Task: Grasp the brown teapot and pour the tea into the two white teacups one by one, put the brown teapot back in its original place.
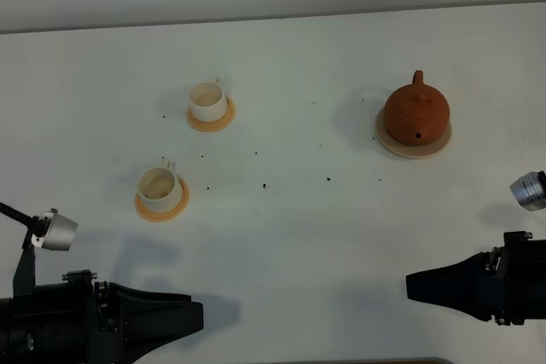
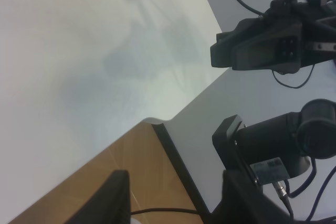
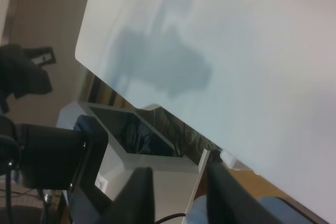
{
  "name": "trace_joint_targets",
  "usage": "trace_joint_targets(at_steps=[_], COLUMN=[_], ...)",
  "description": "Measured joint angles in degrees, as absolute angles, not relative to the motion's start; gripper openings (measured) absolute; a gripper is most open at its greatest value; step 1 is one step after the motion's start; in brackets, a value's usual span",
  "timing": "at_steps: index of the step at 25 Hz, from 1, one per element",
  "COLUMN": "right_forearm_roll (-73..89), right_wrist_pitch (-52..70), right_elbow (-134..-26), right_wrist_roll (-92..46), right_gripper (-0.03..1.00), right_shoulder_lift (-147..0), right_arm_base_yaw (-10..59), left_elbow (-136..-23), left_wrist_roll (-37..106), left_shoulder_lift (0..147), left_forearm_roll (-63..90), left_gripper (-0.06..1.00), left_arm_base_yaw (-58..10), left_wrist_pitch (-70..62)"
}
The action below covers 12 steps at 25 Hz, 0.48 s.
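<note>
No text, brand, number or sign can be read in any of the three views. In the left wrist view, a small pale sticker [image 2: 269, 169] sits on a black cylindrical device [image 2: 281, 137] mounted off the near edge of the table. It appears to carry a few lines of dark print, but they are too small and blurred to make out.

The high camera looks steeply down on the counter [image 1: 299, 236]; both wrist cameras sit close above its near edge, sharing its notch.
</note>
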<state>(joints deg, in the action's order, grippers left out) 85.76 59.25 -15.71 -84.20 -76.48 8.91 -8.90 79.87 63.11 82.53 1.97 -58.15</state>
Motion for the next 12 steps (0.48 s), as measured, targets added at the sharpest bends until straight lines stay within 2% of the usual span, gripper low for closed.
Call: trace_joint_targets(at_steps=[12], right_forearm_roll=[85.8], right_wrist_pitch=[59.3], right_elbow=[-15.7], right_wrist_roll=[-84.2], right_gripper=[0.24], right_shoulder_lift=[-76.5], right_arm_base_yaw=[8.9], left_elbow=[-8.9], left_wrist_roll=[79.9], left_shoulder_lift=[63.1], left_forearm_roll=[82.5], left_gripper=[0.4], left_arm_base_yaw=[2.0], left_wrist_pitch=[-58.2])
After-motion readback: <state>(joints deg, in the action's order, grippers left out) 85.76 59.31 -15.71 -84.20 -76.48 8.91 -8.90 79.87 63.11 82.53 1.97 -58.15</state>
